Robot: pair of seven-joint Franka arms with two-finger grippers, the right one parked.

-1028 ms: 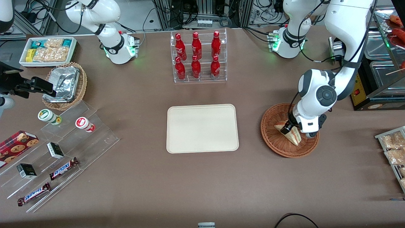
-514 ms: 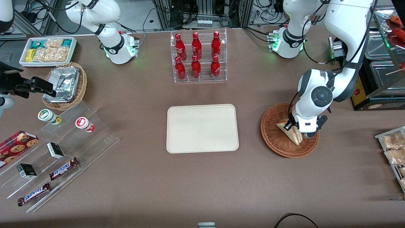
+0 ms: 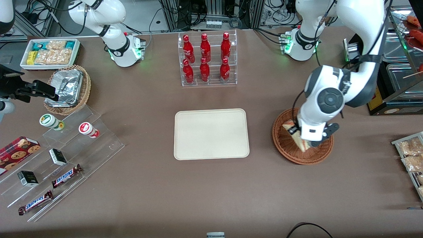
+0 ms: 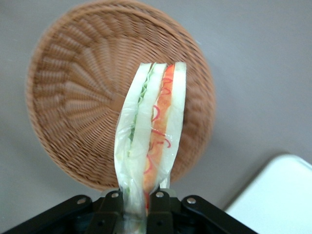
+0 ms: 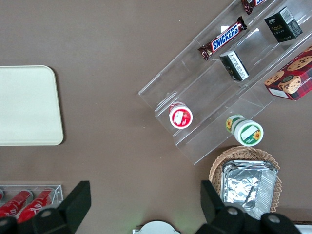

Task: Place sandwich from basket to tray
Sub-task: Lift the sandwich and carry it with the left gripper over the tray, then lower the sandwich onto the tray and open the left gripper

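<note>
My left gripper [image 3: 297, 136] is shut on the sandwich [image 3: 295, 136], a plastic-wrapped wedge of white bread with red-orange and green filling. It holds the sandwich lifted above the reddish-brown wicker basket [image 3: 287, 145]. In the left wrist view the sandwich [image 4: 151, 126] hangs between the closed fingers [image 4: 113, 204] with the empty basket [image 4: 73, 107] below it. The cream tray [image 3: 211, 134] lies empty at the table's middle, beside the basket toward the parked arm's end; its corner shows in the left wrist view [image 4: 278, 200] and the right wrist view [image 5: 27, 105].
A clear rack of red bottles [image 3: 206, 59] stands farther from the front camera than the tray. A foil-lined basket [image 3: 67, 87], a white snack box [image 3: 49, 53] and a clear stepped shelf of snacks [image 3: 59, 158] lie toward the parked arm's end. Snack packets [image 3: 411, 155] lie past the basket.
My left gripper has risen out of the basket with the sandwich in it and shifted slightly toward the tray. The sandwich no longer rests on the basket floor.
</note>
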